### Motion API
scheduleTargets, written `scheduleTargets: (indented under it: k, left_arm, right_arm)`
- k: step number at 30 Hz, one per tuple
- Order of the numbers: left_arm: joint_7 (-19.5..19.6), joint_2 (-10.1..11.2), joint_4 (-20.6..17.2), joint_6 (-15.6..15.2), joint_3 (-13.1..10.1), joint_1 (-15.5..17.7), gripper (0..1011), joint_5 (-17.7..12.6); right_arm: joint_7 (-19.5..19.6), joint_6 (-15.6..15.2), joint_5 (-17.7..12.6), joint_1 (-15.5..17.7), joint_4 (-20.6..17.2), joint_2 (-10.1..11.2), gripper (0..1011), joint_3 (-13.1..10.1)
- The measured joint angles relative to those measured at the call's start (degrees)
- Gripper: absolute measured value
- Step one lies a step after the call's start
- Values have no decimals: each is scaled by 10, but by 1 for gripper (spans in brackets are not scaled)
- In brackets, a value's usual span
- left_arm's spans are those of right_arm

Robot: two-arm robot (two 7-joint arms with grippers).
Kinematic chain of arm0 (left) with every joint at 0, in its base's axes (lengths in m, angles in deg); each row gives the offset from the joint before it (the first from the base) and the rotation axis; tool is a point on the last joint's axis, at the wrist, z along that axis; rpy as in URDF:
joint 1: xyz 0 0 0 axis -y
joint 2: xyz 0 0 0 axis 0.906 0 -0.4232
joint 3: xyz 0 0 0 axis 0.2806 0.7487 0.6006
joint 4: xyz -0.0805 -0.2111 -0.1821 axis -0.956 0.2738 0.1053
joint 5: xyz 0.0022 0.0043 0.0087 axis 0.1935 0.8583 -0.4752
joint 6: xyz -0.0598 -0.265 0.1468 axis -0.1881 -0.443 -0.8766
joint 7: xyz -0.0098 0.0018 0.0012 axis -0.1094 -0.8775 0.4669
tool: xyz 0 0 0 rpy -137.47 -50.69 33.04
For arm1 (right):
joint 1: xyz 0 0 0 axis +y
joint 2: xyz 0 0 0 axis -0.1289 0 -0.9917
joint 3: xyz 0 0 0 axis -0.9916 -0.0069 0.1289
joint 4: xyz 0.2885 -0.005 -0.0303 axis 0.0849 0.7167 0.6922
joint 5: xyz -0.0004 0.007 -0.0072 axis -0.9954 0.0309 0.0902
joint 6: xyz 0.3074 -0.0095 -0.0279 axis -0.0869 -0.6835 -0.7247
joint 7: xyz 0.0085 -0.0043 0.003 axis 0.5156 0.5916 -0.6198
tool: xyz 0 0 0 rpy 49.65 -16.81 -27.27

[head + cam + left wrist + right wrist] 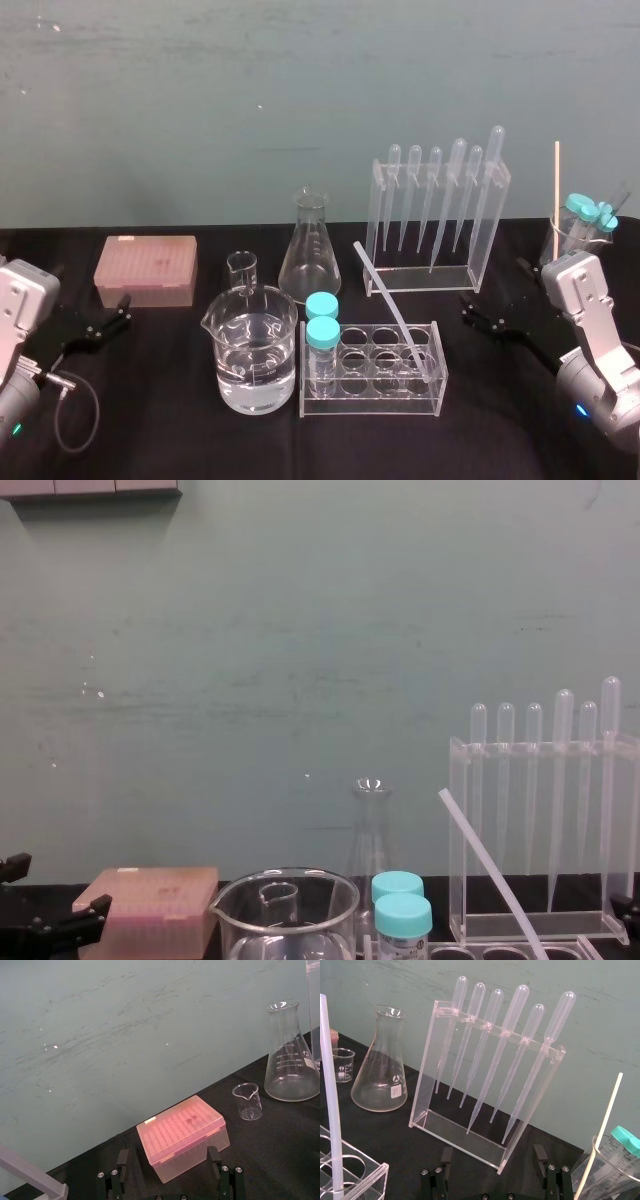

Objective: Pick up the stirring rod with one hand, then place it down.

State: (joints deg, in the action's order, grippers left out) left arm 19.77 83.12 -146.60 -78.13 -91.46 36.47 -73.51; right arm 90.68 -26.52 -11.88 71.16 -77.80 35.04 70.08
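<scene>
The stirring rod (397, 314) is a thin translucent-white rod leaning in the clear tube rack (372, 370) at the table's middle, its top tilted to the left. It also shows in the right wrist view as a pale rod (331, 1095) and in the chest view (488, 865). My right gripper (489, 318) rests low on the table to the right of the tube rack, apart from the rod, jaws open and empty (492, 1172). My left gripper (103, 325) lies at the far left in front of the pink box, open and empty (168, 1172).
A water-filled beaker (251, 345), small beaker (242, 267), conical flask (310, 247) and pink tip box (146, 270) stand left of centre. A pipette stand (435, 215) stands behind the tube rack. A beaker with capped tubes and a cream stick (557, 195) stands at the far right.
</scene>
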Motion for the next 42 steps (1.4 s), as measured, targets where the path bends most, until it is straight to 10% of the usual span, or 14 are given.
scheduleTargets:
  k: [42]
  left_arm:
    - [0, 0, 0, 0, 0, 0, 1000, 0]
  right_arm:
    - [0, 0, 0, 0, 0, 0, 1000, 0]
